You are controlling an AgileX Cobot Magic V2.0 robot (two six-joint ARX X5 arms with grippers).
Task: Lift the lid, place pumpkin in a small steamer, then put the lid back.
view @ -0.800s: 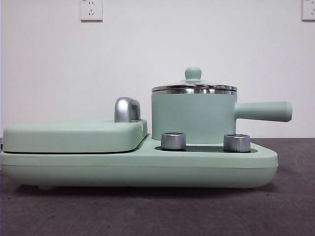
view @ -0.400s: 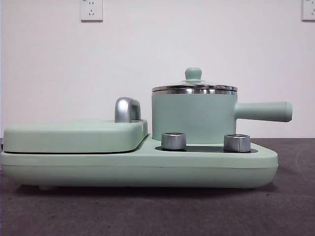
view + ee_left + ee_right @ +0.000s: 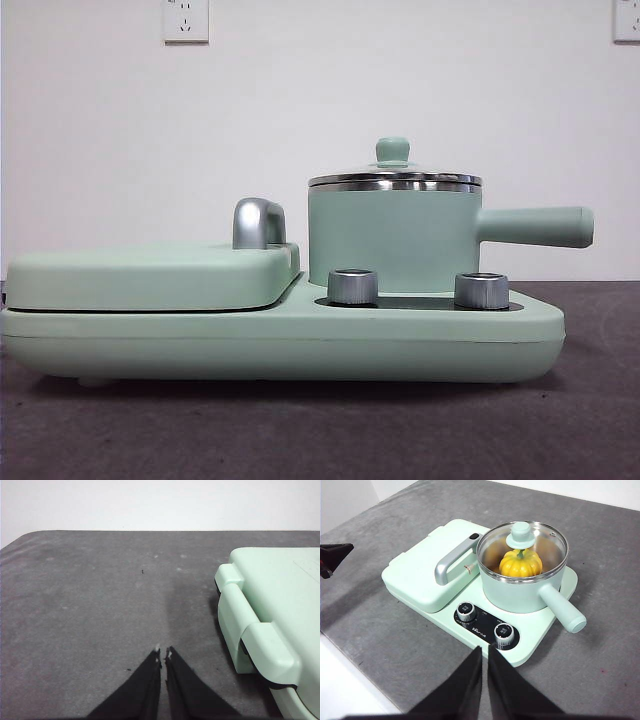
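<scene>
The glossy yellow-orange ribbed toy pumpkin with its green stem sits inside the small mint-green cylindrical steamer pot, seen through the round clear glass lid with steel rim and mint-green knob. The lid rests level on the pot's rim in both the right wrist view and the front view. Across the last second nothing in the front view has changed: the lid, the pot and its long straight side handle stand exactly as they did, and no arm shows there. That stillness, with the pumpkin enclosed and the lid seated, suggests the task is complete and both arms are parked.

The pot stands on the right part of a mint-green cooker base, behind two steel control dials. Beside it lies the flat mint-green griddle cover with its curved grey handle.

The right end effector hangs above the dark grey surface in front of the cooker, well apart from it, jaws pressed nearly together and holding nothing. The left end effector hovers over bare surface beside the griddle end of the cooker, jaws likewise closed on nothing, touching no object.
</scene>
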